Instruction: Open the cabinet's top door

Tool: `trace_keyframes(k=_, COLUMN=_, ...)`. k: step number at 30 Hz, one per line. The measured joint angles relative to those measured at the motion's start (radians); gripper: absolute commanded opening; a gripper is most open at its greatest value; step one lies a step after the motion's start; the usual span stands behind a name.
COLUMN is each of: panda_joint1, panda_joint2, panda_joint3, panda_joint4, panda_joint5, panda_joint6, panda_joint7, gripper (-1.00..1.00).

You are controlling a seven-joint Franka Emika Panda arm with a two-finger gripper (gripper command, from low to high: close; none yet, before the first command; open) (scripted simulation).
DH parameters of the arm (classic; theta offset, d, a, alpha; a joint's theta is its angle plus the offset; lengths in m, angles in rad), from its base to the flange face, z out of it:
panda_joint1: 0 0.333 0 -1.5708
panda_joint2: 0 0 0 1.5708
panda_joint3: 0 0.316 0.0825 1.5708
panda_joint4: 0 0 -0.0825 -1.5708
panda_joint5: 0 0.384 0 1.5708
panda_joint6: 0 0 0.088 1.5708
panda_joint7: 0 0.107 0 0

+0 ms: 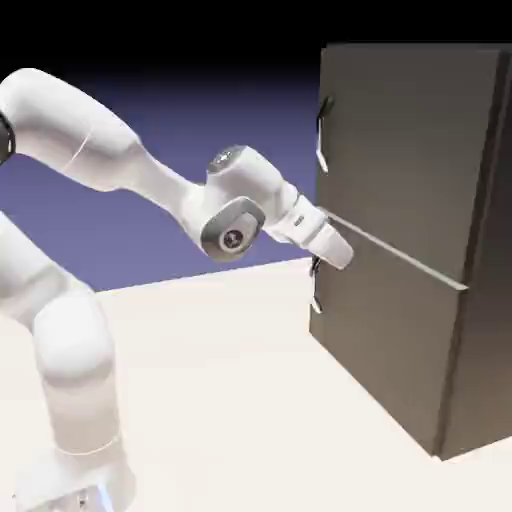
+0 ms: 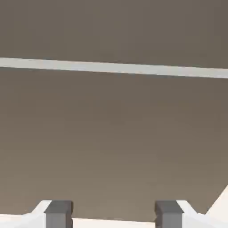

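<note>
The cabinet (image 1: 410,240) is seen standing on the pale table (image 1: 250,400) at the right of the exterior view, a tall dark grey-brown box whose front is turned toward the arm. Its front is divided by a thin pale seam (image 1: 395,247) into the top door (image 1: 400,140) and a shorter lower door (image 1: 385,345). A small slim handle (image 1: 320,132) is set upright at the left edge of the top door, and a second small handle (image 1: 315,290) is placed at the same edge of the lower door, just below the seam. Both doors are seen lying flat and closed.

The white arm (image 1: 130,170) is stretched from the lower left toward the cabinet, and the pincer (image 1: 345,255) is held close before the front, at the level of the seam and near its left end. It lies well below the top door's handle and just above the lower one. Whether the cabinet is touched cannot be told.

In the hand view the picture is filled by the dark door panels, crossed by the pale seam (image 2: 114,67) in the upper part. The two grey fingertips (image 2: 58,213) are shown well apart at the bottom edge, so the pincer is spread wide, and nothing is held between them.
</note>
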Motion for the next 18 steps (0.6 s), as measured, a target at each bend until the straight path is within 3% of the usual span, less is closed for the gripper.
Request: trace_keyframes(k=18, panda_joint1=-0.398, panda_joint2=-0.197, panda_joint3=0.502, panda_joint4=0.291, panda_joint5=0.778, panda_joint6=0.06, panda_joint7=0.783, gripper=0.0)
